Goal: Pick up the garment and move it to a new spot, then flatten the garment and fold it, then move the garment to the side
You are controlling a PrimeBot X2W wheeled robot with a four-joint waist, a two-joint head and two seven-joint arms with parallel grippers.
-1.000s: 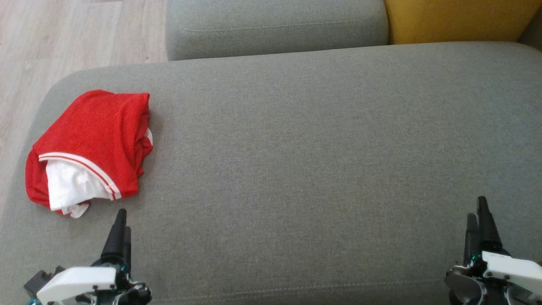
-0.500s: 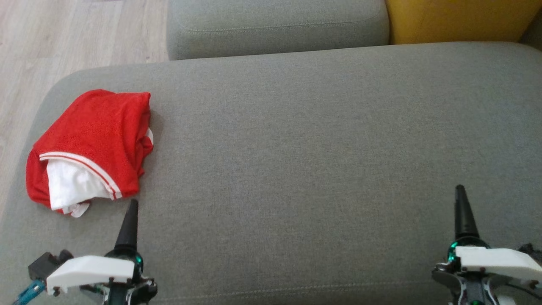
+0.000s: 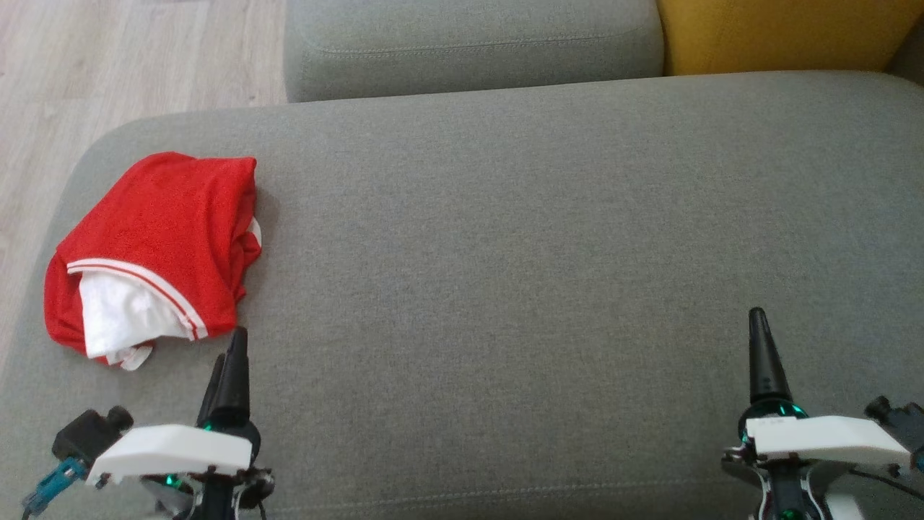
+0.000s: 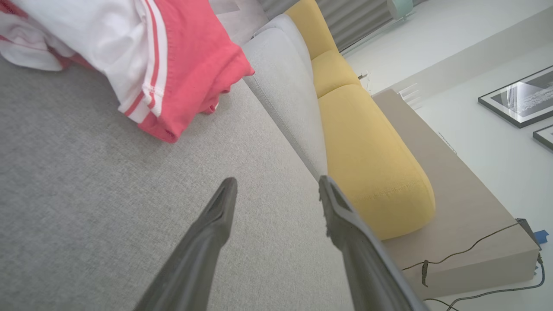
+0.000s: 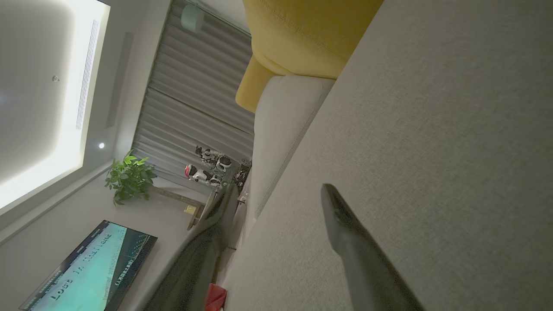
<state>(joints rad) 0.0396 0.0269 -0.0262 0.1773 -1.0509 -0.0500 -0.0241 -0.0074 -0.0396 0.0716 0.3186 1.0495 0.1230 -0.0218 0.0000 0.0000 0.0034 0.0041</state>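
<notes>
Bunched at head view's left on grey woven sofa seat [image 3: 505, 238]: red mesh jersey [image 3: 155, 231], white lining spilling out. Just below, left gripper [image 3: 228, 347], released, empty; lower right, right gripper [image 3: 758, 318] likewise. From left wrist, a glossy framed picture [image 4: 518, 97]; from right wrist, a glowing screen [image 5: 86, 268].

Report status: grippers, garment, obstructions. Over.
Left gripper open, empty, just short of garment. Right gripper open, empty, far right. Garment bunched at grey cushion left end. No obstruction seen.

Grey sofa seat [image 3: 505, 253] lying under the right gripper [image 5: 278, 189], yellow cushion [image 3: 779, 32] sitting ahead, wood floor [image 3: 108, 65] showing past the left gripper [image 4: 277, 180]
</notes>
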